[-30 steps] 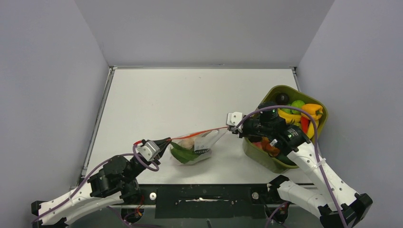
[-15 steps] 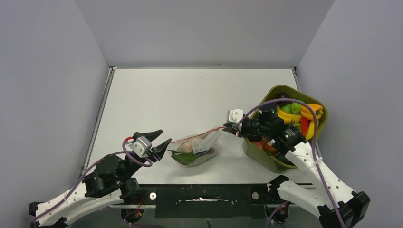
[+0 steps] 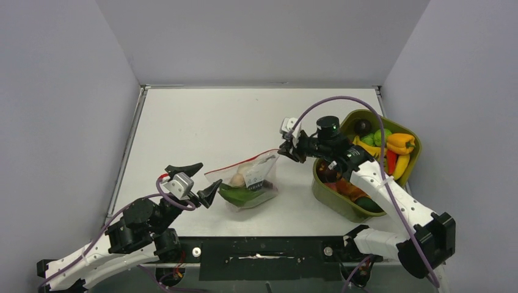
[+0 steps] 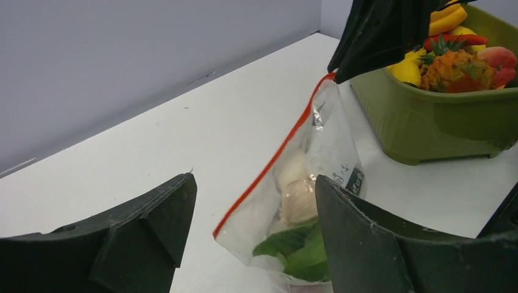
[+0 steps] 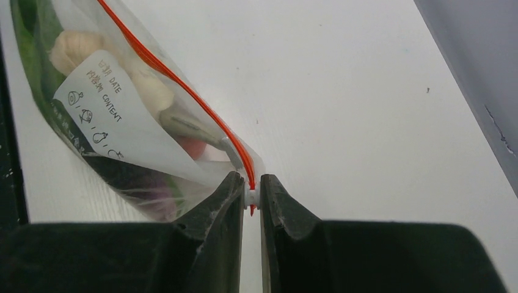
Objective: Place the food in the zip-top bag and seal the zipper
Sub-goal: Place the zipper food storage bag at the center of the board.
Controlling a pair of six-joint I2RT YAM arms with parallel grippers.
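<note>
The clear zip-top bag (image 3: 247,180) lies near the table's front middle with food inside: a green piece (image 3: 239,194) and beige pieces (image 4: 298,198). Its orange-red zipper (image 3: 244,163) runs from the left corner up to the right corner. My right gripper (image 3: 287,150) is shut on the zipper's right end, pinching a small white slider (image 5: 251,194), and holds that corner raised. To the bag's left, my left gripper (image 3: 206,177) stands open, its fingers (image 4: 153,220) apart from the bag's left corner (image 4: 229,235). More food (image 3: 400,143) sits in the olive-green tub.
The olive-green tub (image 3: 342,201) stands at the right, under the right arm, heaped with toy fruit and vegetables (image 4: 455,64). Grey walls close in the table on the left, back and right. The white tabletop (image 3: 244,116) stretches behind the bag.
My left gripper has let go of the bag's left end, opened wide and drawn back a little. The right gripper has risen and moved away from me, lifting the bag's right corner.
</note>
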